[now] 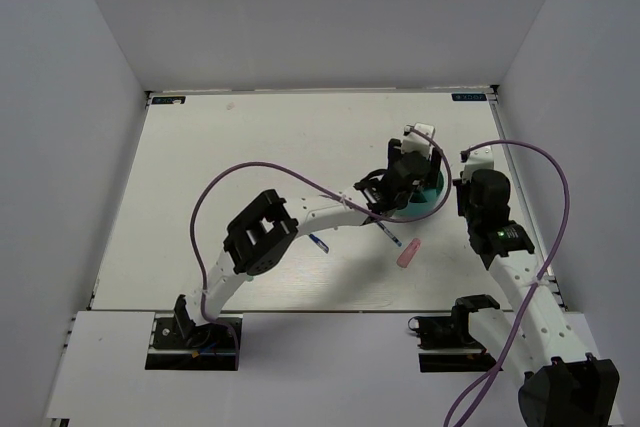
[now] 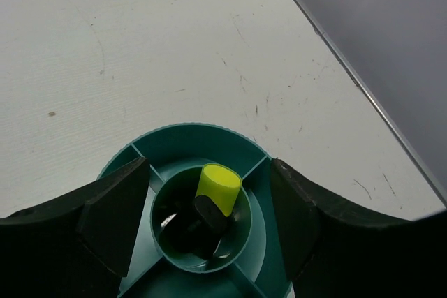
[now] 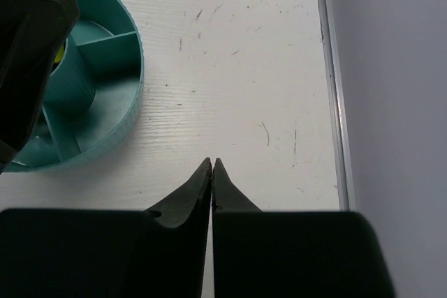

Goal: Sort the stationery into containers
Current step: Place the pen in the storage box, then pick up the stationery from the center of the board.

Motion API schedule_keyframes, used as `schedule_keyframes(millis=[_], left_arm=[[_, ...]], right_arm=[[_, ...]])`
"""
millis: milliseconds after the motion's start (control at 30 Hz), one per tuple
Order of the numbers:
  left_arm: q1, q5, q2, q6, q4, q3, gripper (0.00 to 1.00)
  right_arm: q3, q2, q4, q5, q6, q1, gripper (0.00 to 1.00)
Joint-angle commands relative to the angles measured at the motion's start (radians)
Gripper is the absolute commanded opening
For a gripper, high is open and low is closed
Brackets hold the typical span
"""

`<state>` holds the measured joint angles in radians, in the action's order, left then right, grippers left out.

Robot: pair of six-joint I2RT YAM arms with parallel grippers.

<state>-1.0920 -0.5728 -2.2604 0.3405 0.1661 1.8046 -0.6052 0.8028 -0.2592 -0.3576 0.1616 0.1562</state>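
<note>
In the top view the left gripper [image 1: 412,182] hangs over the round teal plastic tub with inner dividers [image 1: 438,199]. A stubby pink oblong piece [image 1: 408,254] lies loose on the white table [image 1: 250,147], on the near side of the tub. Its long axis runs diagonally, with the far end leaning right. A thin blue pen [image 1: 392,236] lies between the piece and the tub.

In the left wrist view the fingers [image 2: 115,207] are spread wide on either side of the tub's middle cup. The yellow-capped marker [image 2: 216,186] stands there tilted, touching neither finger, so it is probably released.

In the right wrist view the right gripper [image 3: 211,167] has its tips pressed together on nothing, just right of the tub. Judged from here, the pink piece is the next candidate, and neither arm is clearly nearer to it.
</note>
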Motion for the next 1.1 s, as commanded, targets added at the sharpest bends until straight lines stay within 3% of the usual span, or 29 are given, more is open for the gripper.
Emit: schedule_keyframes(millis=[0,67,100,133,167,200,233,267,300,333,367,400,433,467,500,567,600,667,700,800,933,967,1000,1067], left_arm=[[-0.011,-0.039,0.124,-0.037,0.044,-0.027,0.8],[-0.014,-0.048,0.163,-0.055,0.053,-0.045,0.8],[-0.017,-0.053,0.197,-0.069,0.068,-0.066,0.76],[-0.017,-0.07,0.241,-0.089,0.078,-0.097,0.7],[-0.02,-0.079,0.264,-0.11,0.075,-0.126,0.5],[-0.022,-0.1,0.316,-0.13,0.06,-0.136,0.37],[-0.022,-0.129,0.376,-0.145,-0.02,-0.174,0.15],[-0.023,-0.148,0.439,-0.146,-0.02,-0.186,0.15],[-0.017,-0.192,0.47,-0.143,-0.118,-0.197,0.03],[-0.011,-0.208,0.504,-0.12,-0.19,-0.206,0.01],[0.001,-0.211,0.609,-0.089,-0.371,-0.23,0.01],[0.058,-0.172,0.645,0.058,-0.571,-0.241,0.11],[0.09,-0.136,0.68,0.116,-0.756,-0.272,0.26],[0.121,-0.095,0.755,0.199,-0.827,-0.299,0.42],[0.23,0.066,0.833,0.248,-0.967,-0.418,0.65],[0.324,0.164,1.002,0.269,-1.016,-0.519,0.8],[0.386,0.184,1.086,0.255,-1.052,-0.666,0.89],[0.469,0.211,1.172,0.227,-1.071,-0.759,0.95],[0.522,0.246,1.29,0.22,-1.079,-0.877,0.98],[0.644,0.293,1.451,0.184,-1.1,-1.034,1.0],[0.754,0.364,1.584,0.14,-1.083,-1.119,1.0],[0.788,0.381,1.62,0.12,-1.08,-1.128,1.0],[0.796,0.386,1.631,0.114,-1.077,-1.149,1.0],[0.807,0.378,1.684,0.098,-1.076,-1.162,1.0]], right_arm=[[0.007,-0.025,0.018,0.029,0.001,-0.007,0.06],[0.007,-0.031,0.005,0.064,0.015,-0.014,0.15],[0.004,-0.033,0.002,0.115,0.021,-0.012,0.29],[0.001,-0.034,-0.03,0.188,0.03,-0.012,0.36],[-0.001,-0.028,-0.043,0.236,0.064,-0.011,0.43],[-0.019,-0.019,-0.082,0.347,0.078,-0.014,0.52],[-0.025,-0.008,-0.122,0.479,0.12,-0.011,0.52],[-0.03,-0.001,-0.136,0.53,0.134,-0.007,0.52],[-0.039,0.006,-0.182,0.654,0.156,-0.007,0.52],[-0.071,0.034,-0.231,0.765,0.212,-0.007,0.52],[-0.086,0.048,-0.279,0.814,0.236,-0.001,0.5],[-0.123,0.065,-0.308,0.918,0.275,0.002,0.49],[-0.181,0.155,-0.337,0.978,0.283,0.012,0.42],[-0.25,0.191,-0.421,1.002,0.283,0.02,0.38],[-0.29,0.27,-0.454,1.05,0.277,0.035,0.35],[-0.422,0.413,-0.553,1.062,0.271,0.091,0.34],[-0.445,0.439,-0.56,1.051,0.257,0.159,0.34],[-0.494,0.514,-0.539,1.027,0.231,0.215,0.44],[-0.507,0.536,-0.497,0.999,0.205,0.279,0.47],[-0.637,0.702,-0.491,0.98,0.008,0.336,0.45],[-0.838,0.941,-0.511,0.928,-0.291,0.448,0.54],[-0.887,0.978,-0.518,0.933,-0.315,0.462,0.66],[-0.922,1.043,-0.509,0.934,-0.33,0.471,0.69],[-0.965,1.084,-0.503,0.913,-0.414,0.494,0.69]])
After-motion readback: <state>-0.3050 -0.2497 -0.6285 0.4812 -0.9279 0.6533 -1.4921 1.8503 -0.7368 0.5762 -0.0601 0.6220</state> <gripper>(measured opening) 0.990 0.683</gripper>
